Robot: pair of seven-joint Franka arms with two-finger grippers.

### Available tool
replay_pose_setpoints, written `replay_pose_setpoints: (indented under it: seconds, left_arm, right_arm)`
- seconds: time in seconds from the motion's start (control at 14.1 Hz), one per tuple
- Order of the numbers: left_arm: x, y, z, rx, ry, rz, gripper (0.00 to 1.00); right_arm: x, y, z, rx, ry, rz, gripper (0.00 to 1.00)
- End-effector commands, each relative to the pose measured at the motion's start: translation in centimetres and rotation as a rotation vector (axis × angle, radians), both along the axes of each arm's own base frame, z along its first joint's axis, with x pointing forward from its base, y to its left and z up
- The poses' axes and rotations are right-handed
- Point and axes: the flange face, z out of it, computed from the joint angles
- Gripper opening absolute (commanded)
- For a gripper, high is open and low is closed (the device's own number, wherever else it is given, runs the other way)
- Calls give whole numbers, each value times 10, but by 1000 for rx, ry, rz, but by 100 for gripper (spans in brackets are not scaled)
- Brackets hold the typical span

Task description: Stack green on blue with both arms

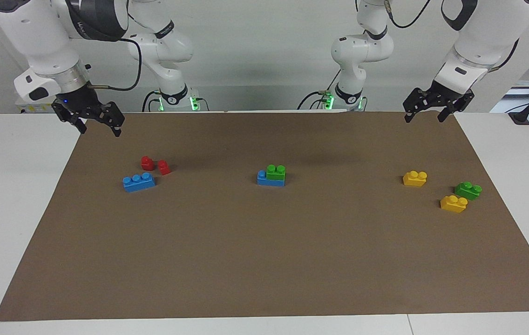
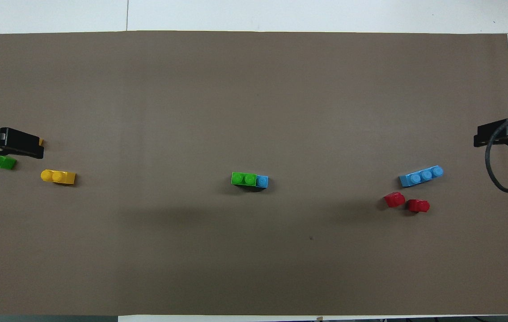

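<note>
A green brick (image 1: 276, 171) (image 2: 243, 179) sits pressed on a blue brick (image 1: 264, 179) (image 2: 262, 181) mid-mat, leaving one blue stud bare. A second blue brick (image 1: 139, 182) (image 2: 421, 175) lies toward the right arm's end. A second green brick (image 1: 468, 190) (image 2: 2, 162) lies toward the left arm's end. My right gripper (image 1: 99, 131) (image 2: 482, 136) hangs open and empty over the mat's edge at its own end. Raised over the mat's edge at the other end, my left gripper (image 1: 423, 120) (image 2: 30, 149) is open and empty too.
Two red bricks (image 1: 147, 163) (image 1: 164, 167) lie beside the loose blue brick, nearer to the robots. Two yellow bricks (image 1: 415, 178) (image 1: 453, 204) flank the loose green one. Everything rests on a brown mat (image 1: 264, 260) over a white table.
</note>
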Motion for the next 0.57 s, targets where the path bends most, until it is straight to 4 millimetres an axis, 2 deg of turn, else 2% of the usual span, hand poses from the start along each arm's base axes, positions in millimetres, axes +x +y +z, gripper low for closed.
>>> replay_pose_setpoints:
  seconds: [0.0,0.5]
  left_arm:
    - [-4,0,7,19,4,-19,100]
    - [-4,0,8,19,2,-19,100]
  right_arm:
    - [5,-3,2,5,-4,2,100]
    - [4,-1,-1,7,5,-27,100]
